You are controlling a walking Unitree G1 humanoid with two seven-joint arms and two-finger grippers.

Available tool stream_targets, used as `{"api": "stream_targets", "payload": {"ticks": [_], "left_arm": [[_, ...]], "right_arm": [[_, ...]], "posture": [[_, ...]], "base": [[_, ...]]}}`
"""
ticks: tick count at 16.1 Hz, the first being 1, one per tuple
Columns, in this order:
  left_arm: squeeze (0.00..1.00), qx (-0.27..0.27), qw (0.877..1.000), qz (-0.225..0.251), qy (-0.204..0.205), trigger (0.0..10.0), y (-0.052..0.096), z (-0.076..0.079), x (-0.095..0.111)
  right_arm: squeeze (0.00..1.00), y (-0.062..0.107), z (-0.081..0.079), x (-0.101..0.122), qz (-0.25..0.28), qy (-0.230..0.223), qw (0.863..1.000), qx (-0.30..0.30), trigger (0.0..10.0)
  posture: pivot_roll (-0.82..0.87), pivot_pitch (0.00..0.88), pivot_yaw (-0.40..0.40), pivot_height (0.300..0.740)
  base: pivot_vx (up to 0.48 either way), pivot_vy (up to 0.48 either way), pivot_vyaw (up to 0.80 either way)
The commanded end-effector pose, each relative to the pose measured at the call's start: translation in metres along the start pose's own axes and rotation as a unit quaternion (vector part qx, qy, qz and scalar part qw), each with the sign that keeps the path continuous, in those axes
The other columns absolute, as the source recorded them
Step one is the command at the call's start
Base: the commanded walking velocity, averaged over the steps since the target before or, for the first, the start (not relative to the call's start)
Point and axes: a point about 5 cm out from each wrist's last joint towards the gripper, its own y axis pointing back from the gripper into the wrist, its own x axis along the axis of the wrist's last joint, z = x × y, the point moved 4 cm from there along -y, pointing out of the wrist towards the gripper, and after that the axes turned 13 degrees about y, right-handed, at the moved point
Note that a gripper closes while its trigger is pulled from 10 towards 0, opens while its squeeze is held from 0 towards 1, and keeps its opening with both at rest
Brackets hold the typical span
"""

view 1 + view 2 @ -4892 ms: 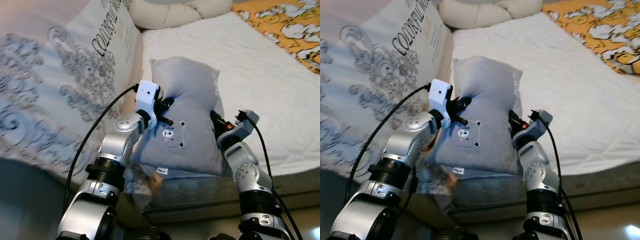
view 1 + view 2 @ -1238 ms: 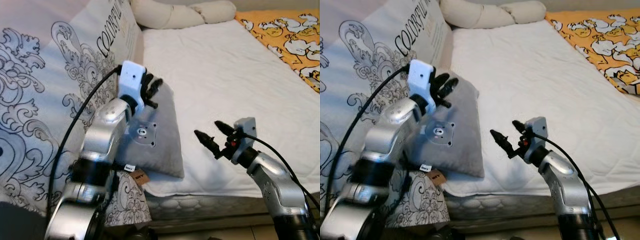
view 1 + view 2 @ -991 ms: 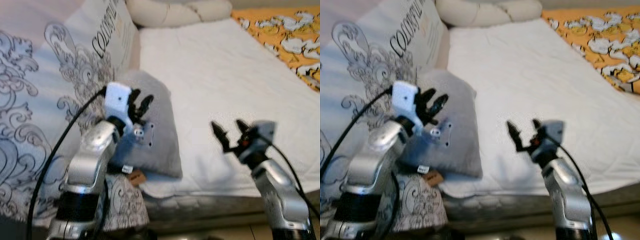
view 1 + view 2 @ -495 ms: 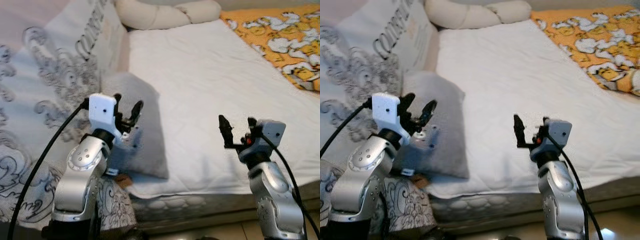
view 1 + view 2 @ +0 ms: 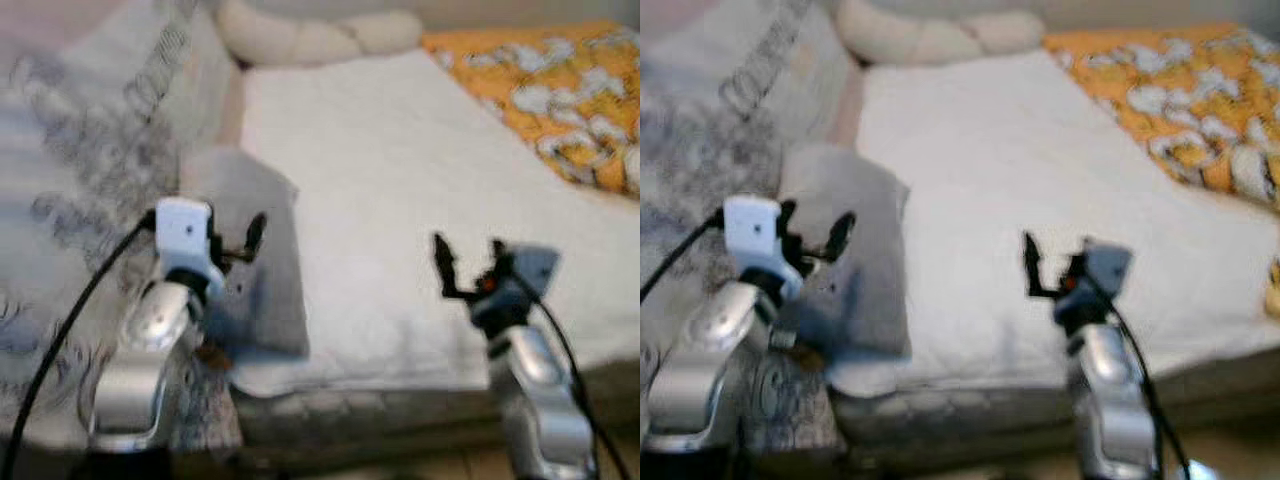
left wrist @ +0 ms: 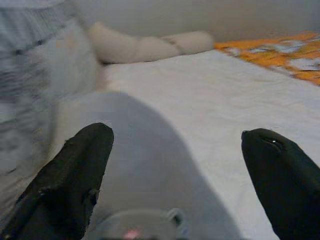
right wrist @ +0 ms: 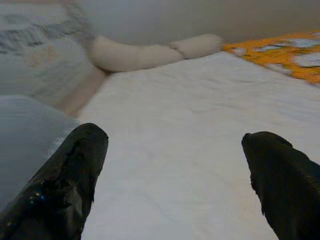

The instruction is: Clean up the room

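Both grippers — left (image 5: 238, 240), right (image 5: 466, 265) — hang spread and empty, and the grey pillow (image 5: 262, 270) leaning at the bed (image 5: 400, 180) edge could slide off — nothing holds it.

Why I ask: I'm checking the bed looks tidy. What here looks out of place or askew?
The grey pillow lies at the bed's left edge, propped aslant against the patterned duvet, its lower corner overhanging the white mattress pad. Both end effectors are open, holding nothing.
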Motion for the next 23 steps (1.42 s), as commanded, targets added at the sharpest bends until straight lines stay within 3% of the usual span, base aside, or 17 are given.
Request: {"api": "stream_targets", "payload": {"ticks": [1,8,12,16,19,23], "left_arm": [[1.00,-0.006,1.000,0.006,-0.004,10.0,-0.002,0.006,0.004],[1.00,0.007,1.000,-0.011,0.004,10.0,0.001,0.004,-0.010],[1.00,0.037,0.999,-0.032,0.001,10.0,0.008,-0.012,-0.024],[1.00,0.054,0.998,-0.034,-0.005,10.0,0.013,-0.013,-0.029],[1.00,0.063,0.997,-0.037,-0.011,10.0,0.011,-0.019,-0.033],[1.00,0.077,0.996,-0.035,-0.023,10.0,0.007,-0.025,-0.033]], "right_arm": [[1.00,0.000,0.008,0.000,-0.003,-0.003,1.000,-0.015,10.0],[1.00,0.000,0.009,-0.002,-0.010,-0.002,1.000,-0.005,10.0],[1.00,0.000,0.008,-0.009,-0.030,0.011,0.999,-0.009,10.0],[1.00,-0.003,0.013,-0.015,-0.043,0.001,0.999,-0.012,10.0],[1.00,-0.004,-0.004,-0.028,-0.078,0.021,0.996,0.036,10.0],[1.00,-0.014,0.012,-0.024,-0.068,0.015,0.998,-0.005,10.0]], "posture": [[-0.01,0.000,0.072,0.740],[0.00,0.000,0.045,0.740],[-0.01,0.000,0.041,0.740],[0.03,0.000,0.002,0.740],[0.01,0.000,0.006,0.740],[0.03,0.000,0.000,0.740]], "base": [[0.000,-0.270,0.58],[0.000,-0.291,0.06],[0.000,-0.319,0.42],[0.000,-0.367,0.00],[0.000,-0.404,0.00],[0.000,-0.430,0.00]]}}
